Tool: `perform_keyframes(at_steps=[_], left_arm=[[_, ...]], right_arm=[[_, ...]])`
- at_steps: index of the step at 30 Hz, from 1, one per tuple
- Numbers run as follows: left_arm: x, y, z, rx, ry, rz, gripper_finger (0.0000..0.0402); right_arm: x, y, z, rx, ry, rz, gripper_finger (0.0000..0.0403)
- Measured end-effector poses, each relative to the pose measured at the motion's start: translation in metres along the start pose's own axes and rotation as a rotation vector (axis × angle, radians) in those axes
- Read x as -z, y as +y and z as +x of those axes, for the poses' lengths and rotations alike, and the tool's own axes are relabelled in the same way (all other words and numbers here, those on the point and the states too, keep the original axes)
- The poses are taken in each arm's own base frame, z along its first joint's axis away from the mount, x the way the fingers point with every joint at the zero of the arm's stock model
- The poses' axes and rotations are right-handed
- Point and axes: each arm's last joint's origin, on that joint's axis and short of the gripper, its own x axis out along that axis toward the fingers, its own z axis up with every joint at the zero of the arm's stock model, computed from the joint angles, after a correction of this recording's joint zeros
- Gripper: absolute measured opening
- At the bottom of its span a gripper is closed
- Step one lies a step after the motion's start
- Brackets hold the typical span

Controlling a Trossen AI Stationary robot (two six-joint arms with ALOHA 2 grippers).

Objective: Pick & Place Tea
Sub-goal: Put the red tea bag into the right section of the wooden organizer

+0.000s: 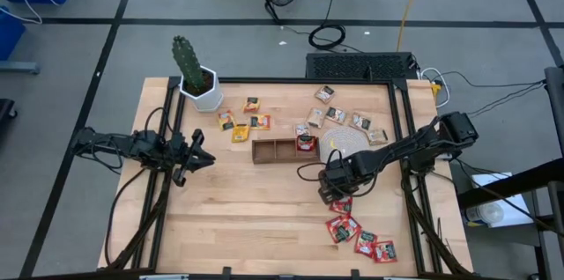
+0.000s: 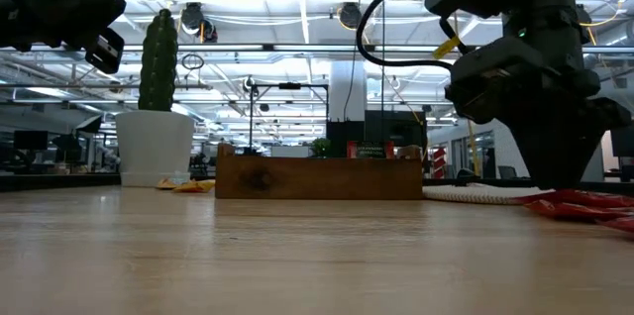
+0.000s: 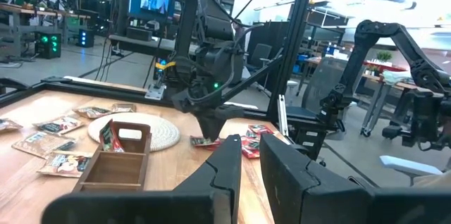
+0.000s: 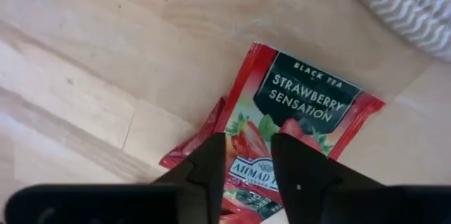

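The right gripper is down on the table with its two fingers open around the edge of a red strawberry sachet; the round woven disc lies just beyond it, more red sachets lie just behind it, and farther past the disc are tan sachets. Beyond the gripper and off to one side, the wooden tray holds one red sachet in an end compartment, with yellow-orange sachets just beyond it. The left gripper waits above the table's left side, fingers nearly closed on nothing.

Right arm down over red sachets; wooden tray centre; cactus left.
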Motion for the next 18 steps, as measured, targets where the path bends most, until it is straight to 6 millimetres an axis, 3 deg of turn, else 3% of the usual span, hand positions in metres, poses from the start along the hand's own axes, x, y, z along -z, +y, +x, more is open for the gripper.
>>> perform_keyframes(at_steps=[11,18], left_arm=[[0.0,0.0,0.0,0.0,0.0,0.0,0.0058],[0.0,0.0,0.0,0.0,0.0,0.0,0.0058]], right_arm=[[0.0,-0.014,0.01,0.049,-0.016,0.006,0.0269],[0.001,-0.029,0.026,0.001,0.023,0.107,0.0284]])
